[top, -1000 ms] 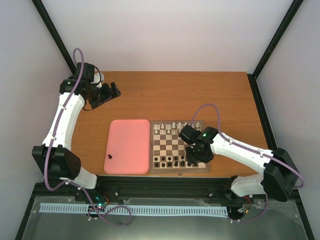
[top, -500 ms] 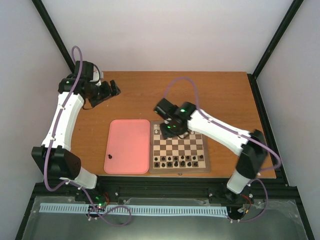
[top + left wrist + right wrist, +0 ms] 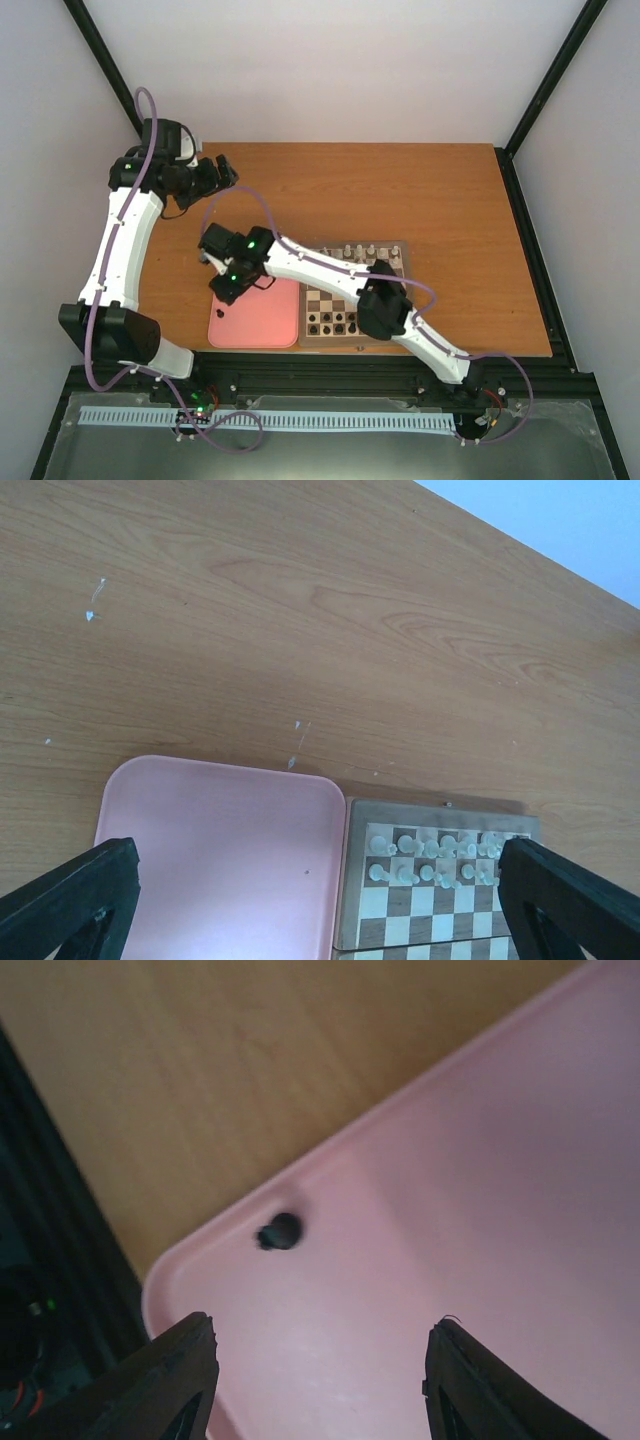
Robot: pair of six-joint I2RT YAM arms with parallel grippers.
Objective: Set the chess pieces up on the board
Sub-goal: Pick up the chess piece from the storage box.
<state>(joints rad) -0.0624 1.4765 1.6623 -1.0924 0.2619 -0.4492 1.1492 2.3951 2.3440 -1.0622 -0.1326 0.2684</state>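
Observation:
One black chess piece (image 3: 280, 1231) lies near a corner of the pink tray (image 3: 480, 1190); from above that same piece (image 3: 219, 313) sits at the tray's near-left. My right gripper (image 3: 320, 1345) hovers open over the tray, the piece ahead of its fingertips and not between them. In the top view the right gripper (image 3: 224, 287) reaches across from the board (image 3: 325, 303). A row of black pieces (image 3: 330, 322) stands on the board's near edge. My left gripper (image 3: 222, 172) is open and empty, far back left above the table.
White pieces (image 3: 430, 855) fill the board's (image 3: 440, 920) far rows. My right arm (image 3: 330, 268) crosses over the board and hides part of it. The pink tray (image 3: 220, 860) lies left of the board. A black frame rail (image 3: 330, 380) runs along the table's near edge.
My right arm swung from the board's near right, over its far rows, across to the pink tray, and its jaws opened wider. The left arm shifted only slightly.

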